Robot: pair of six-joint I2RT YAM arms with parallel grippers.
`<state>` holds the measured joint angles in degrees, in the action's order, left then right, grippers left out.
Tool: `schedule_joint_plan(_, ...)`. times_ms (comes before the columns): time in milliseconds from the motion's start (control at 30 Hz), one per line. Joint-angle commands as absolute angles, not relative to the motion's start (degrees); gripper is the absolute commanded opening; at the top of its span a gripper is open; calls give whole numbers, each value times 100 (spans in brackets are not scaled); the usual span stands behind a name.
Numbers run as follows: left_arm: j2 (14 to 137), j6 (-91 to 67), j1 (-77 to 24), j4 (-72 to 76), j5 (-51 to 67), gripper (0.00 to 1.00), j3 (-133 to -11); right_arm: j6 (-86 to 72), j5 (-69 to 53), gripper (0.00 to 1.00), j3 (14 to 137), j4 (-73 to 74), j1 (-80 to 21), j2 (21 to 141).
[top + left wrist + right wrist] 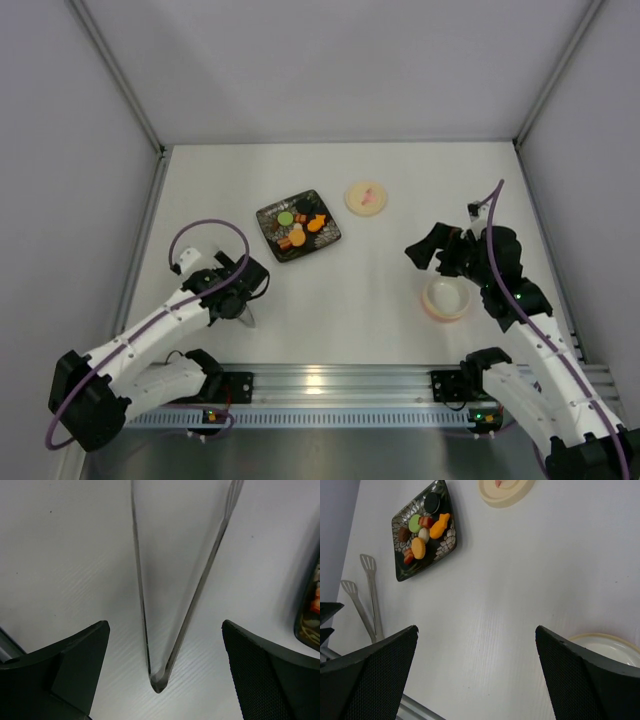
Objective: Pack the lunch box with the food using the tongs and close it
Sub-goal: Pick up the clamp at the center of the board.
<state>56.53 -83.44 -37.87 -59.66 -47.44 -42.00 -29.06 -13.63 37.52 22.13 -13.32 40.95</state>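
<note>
The tongs (158,684) lie flat on the table, their joined end between the fingers of my left gripper (165,626). It stands wide open around them without touching. From above only a short bit of the tongs (249,318) shows beside the left gripper (245,298). The food (300,228), several small orange, green, brown and cream pieces, sits on a dark patterned plate (327,236). The lunch box (431,306) stands open and empty at the right, its lid (366,196) lying apart farther back. My right gripper (476,630) is open above bare table, just left of the lunch box (605,647).
The right wrist view shows the plate (404,568) with the food (422,532), the lid (506,491) and the tongs (369,595) at the far left. The plate's edge (310,615) is right of the left gripper. Grey walls enclose the table; a metal rail (330,385) runs along the near edge.
</note>
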Motion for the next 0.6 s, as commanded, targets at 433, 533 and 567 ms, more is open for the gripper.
schedule_joint_plan(433,6100,-8606,-3182,-4528,-4342,99,-3121,-3059,-1459,100,3454,2048,-1248,3850)
schedule_joint_plan(533,6117,-8289,-3094,-4035,-4254,99,-3006,-3059,-1459,100,3445,2048,-1248,3841)
schedule_joint_plan(567,6143,-8236,-3085,-3904,-4237,99,-2997,-3059,-1450,99,3445,2048,-1248,3832)
